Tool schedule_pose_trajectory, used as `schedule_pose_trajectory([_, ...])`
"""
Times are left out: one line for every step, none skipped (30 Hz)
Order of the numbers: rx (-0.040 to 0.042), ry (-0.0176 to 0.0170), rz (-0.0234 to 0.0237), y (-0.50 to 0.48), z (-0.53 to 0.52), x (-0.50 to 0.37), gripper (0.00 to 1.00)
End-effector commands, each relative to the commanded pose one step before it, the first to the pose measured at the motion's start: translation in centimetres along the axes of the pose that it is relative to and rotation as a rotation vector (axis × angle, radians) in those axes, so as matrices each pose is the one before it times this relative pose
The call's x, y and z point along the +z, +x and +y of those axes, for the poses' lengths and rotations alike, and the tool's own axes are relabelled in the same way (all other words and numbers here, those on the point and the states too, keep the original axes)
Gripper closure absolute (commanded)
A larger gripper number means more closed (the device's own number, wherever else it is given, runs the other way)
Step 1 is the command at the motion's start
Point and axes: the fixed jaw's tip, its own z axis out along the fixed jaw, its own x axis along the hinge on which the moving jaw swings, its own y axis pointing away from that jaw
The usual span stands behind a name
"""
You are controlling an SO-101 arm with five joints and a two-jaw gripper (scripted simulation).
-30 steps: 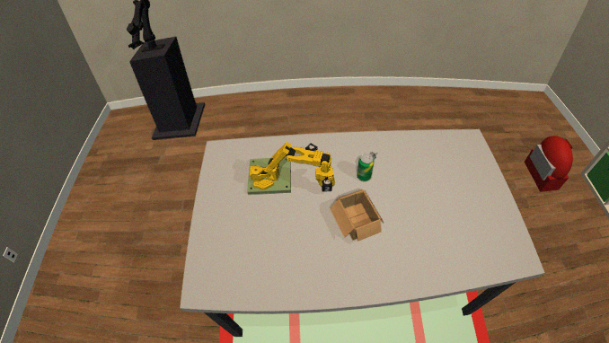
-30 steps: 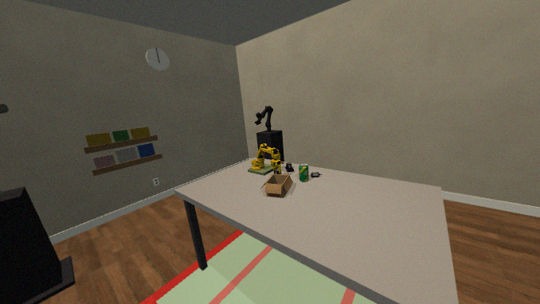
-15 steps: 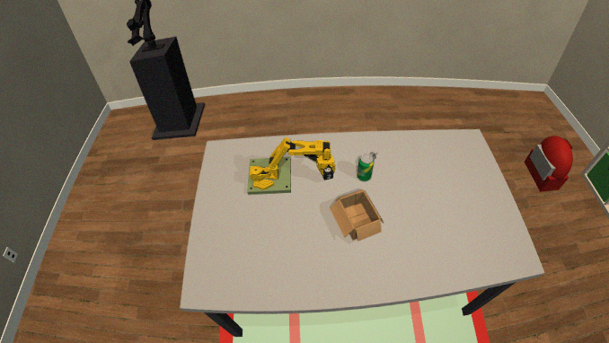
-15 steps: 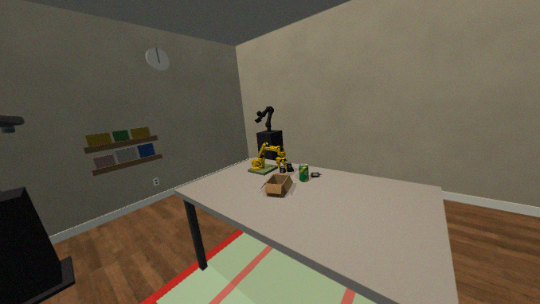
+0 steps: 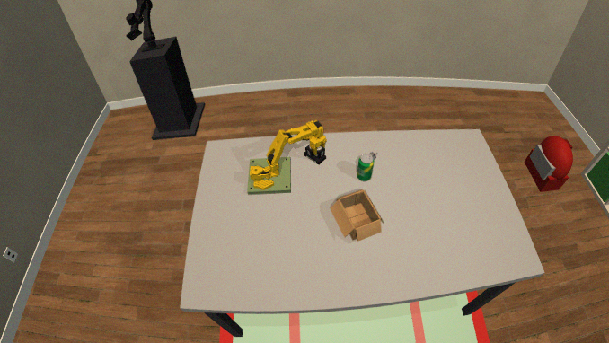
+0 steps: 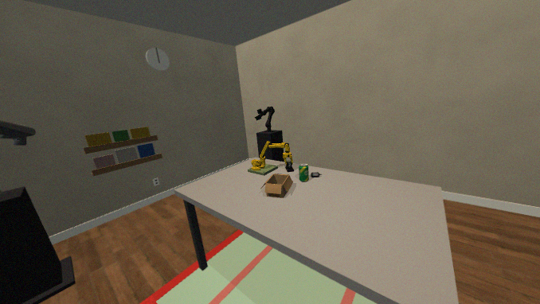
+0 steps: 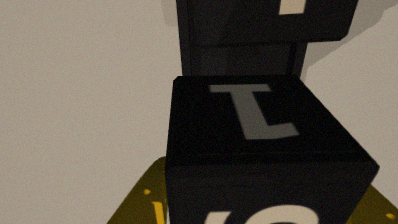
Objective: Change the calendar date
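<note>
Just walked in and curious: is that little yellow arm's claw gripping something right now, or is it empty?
Gripper: closed on a black number cube, a digit 1 showing on its upper face.

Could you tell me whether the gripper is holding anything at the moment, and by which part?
Yes: the gripper is shut on a black calendar cube, the one showing a 1. The contact faces are hidden in every view, so the exact place of hold cannot be told.
</note>
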Motion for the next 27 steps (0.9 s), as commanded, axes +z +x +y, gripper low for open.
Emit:
schedule_pose_trajectory([-0.04108,0.02013,0.00613,-0.7657,-0.591,-0.39,1.0])
schedule_pose_trajectory([-0.00028,0.0,0.0,-0.0064,-0.002,-0.0001,1.0])
schedule_pose_trajectory([0.0,0.0,0.0,0.0,0.0,0.0,1.0])
schedule_pose_trajectory([0.0,0.0,0.0,0.0,0.0,0.0,1.0])
schedule_pose_trajectory([-0.00002,-0.00001,0.0,0.0004,0.0,0.0,1.0])
schedule_pose_trajectory([0.0,0.0,0.0,0.0,0.0,0.0,1.0])
schedule_pose_trajectory([0.0,0.0,0.0,0.0,0.0,0.0,1.0])
schedule_pose_trajectory([0.0,0.0,0.0,0.0,0.0,0.0,1.0])
schedule_pose_trajectory([0.0,0.0,0.0,0.0,0.0,0.0,1.0])
schedule_pose_trajectory([0.0,0.0,0.0,0.0,0.0,0.0,1.0])
schedule_pose_trajectory([0.0,0.0,0.0,0.0,0.0,0.0,1.0])
schedule_pose_trajectory([0.0,0.0,0.0,0.0,0.0,0.0,1.0])
schedule_pose_trajectory([0.0,0.0,0.0,0.0,0.0,0.0,1.0])
schedule_pose_trajectory([0.0,0.0,0.0,0.0,0.0,0.0,1.0])
schedule_pose_trajectory([0.0,0.0,0.0,0.0,0.0,0.0,1.0])
schedule_pose_trajectory([0.0,0.0,0.0,0.0,0.0,0.0,1.0])
schedule_pose_trajectory([0.0,0.0,0.0,0.0,0.0,0.0,1.0])
schedule_pose_trajectory([0.0,0.0,0.0,0.0,0.0,0.0,1.0])
schedule_pose_trajectory([0.0,0.0,0.0,0.0,0.0,0.0,1.0])
schedule_pose_trajectory([0.0,0.0,0.0,0.0,0.0,0.0,1.0])
schedule_pose_trajectory([0.0,0.0,0.0,0.0,0.0,0.0,1.0])
schedule_pose_trajectory([-0.0127,0.00948,0.00337,-0.4253,-0.127,-0.4812,1.0])
schedule_pose_trajectory([0.0,0.0,0.0,0.0,0.0,0.0,1.0])
schedule_pose_trajectory([0.0,0.0,0.0,0.0,0.0,0.0,1.0])
schedule_pose_trajectory([0.0,0.0,0.0,0.0,0.0,0.0,1.0])
schedule_pose_trajectory([0.0,0.0,0.0,0.0,0.0,0.0,1.0])
schedule_pose_trajectory([0.0,0.0,0.0,0.0,0.0,0.0,1.0])
